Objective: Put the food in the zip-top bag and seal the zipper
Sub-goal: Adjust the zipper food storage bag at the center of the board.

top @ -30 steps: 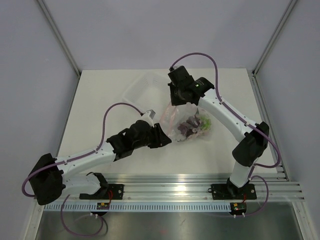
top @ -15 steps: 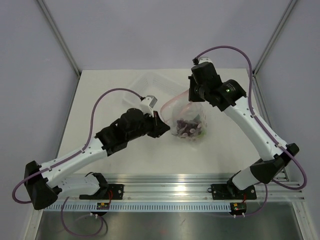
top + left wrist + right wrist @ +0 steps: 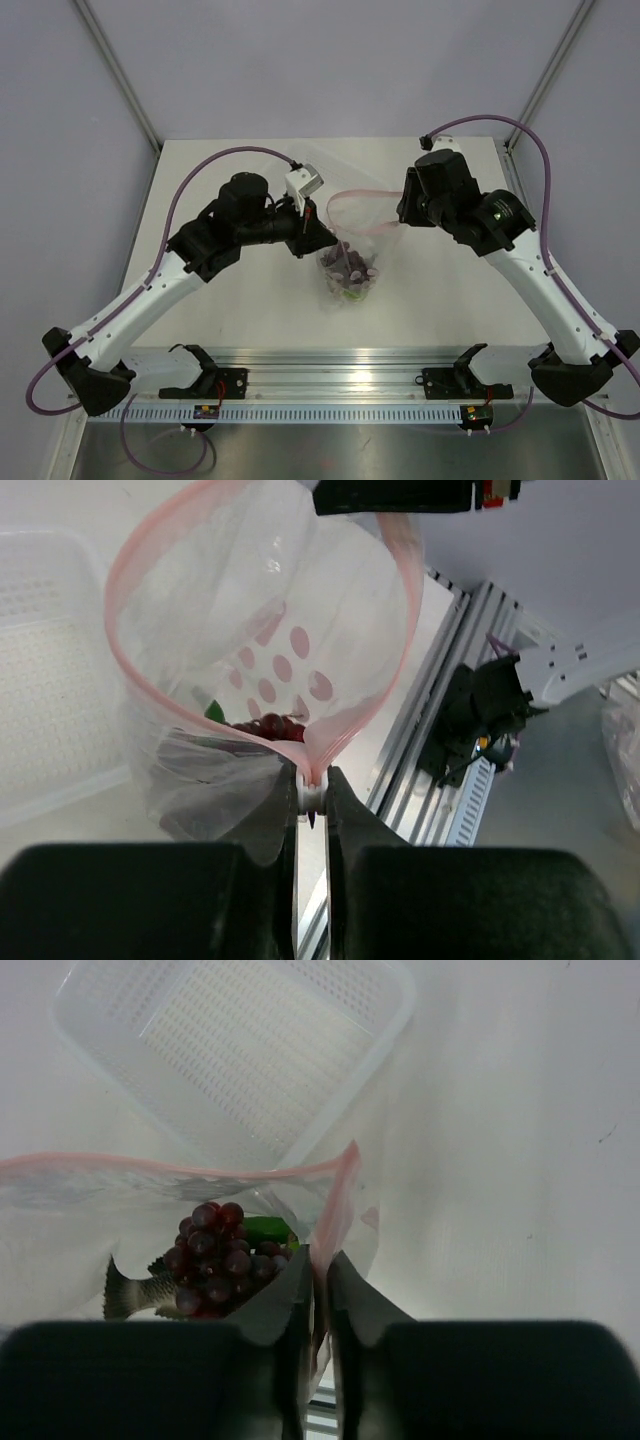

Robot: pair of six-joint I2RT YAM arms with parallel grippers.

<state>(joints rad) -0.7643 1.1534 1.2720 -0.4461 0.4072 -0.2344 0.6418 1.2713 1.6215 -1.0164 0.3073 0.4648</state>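
The zip-top bag [image 3: 350, 265] hangs mouth-up above the table's [image 3: 450, 300] middle, between the 2 grippers. The left gripper [image 3: 312, 798] pinches one end of the pink zipper [image 3: 170, 1168], and the right gripper [image 3: 318, 1280] pinches the other. The grape bunch [image 3: 212, 1250] and fish [image 3: 130, 1290] lie inside.

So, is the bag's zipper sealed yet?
Not sealed: the zipper gapes in a wide pink loop, grape bunch visible inside the zip-top bag.

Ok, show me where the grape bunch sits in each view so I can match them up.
Top external: grape bunch at frame centre, low in the clear bag.
Left wrist: lower centre, seen down through the open bag mouth.
Right wrist: lower left, inside the bag.
Shared landmark: the pink zipper strip that rims the bag mouth.
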